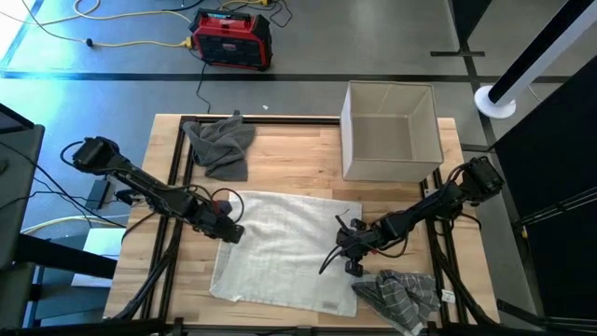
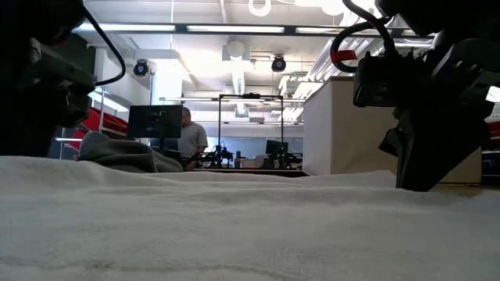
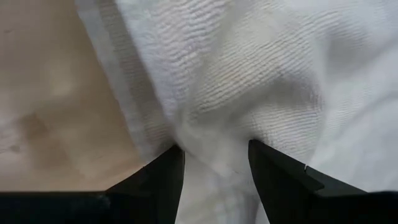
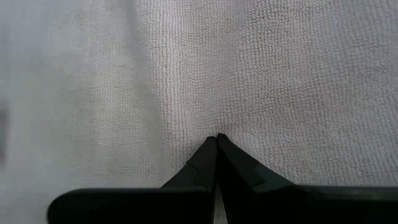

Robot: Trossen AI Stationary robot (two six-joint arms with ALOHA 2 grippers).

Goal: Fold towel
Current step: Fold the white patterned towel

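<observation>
- On the wooden table (image 1: 298, 149), in front of the open cardboard box (image 1: 390, 131), the white towel (image 1: 280, 252) lies spread nearly flat, with no fold in it yet.
- By my reading, the step in hand is the first grab: both arms are down at opposite side edges of the towel, taking hold before any fold begins.
- Left gripper (image 1: 224, 229) sits at the towel's left edge, a little short of the corner nearer the box. In its wrist view the two dark fingers (image 3: 155, 180) stand apart with a bunched ridge of cloth between them, so they are partly closed around a pinch of towel, not yet fully clamped, as far as I can tell.
- Right gripper (image 1: 350, 245) rests at the towel's right edge, below the box's front wall. Its fingertips (image 4: 214, 158) are pressed together against the cloth; whether a fold of towel is trapped between them is hard to judge from this angle.
- Next move likely calls for the left fingers to finish closing, then both arms lifting evenly and carrying their edge across so the halves meet squarely.
- Both arms reach low and inward from the table's outer sides, forearms sloping down toward the towel.
- Two other crumpled cloths lie nearby: a grey one (image 1: 222, 142) left of the box, a checked one (image 1: 401, 294) well in front of it.
</observation>
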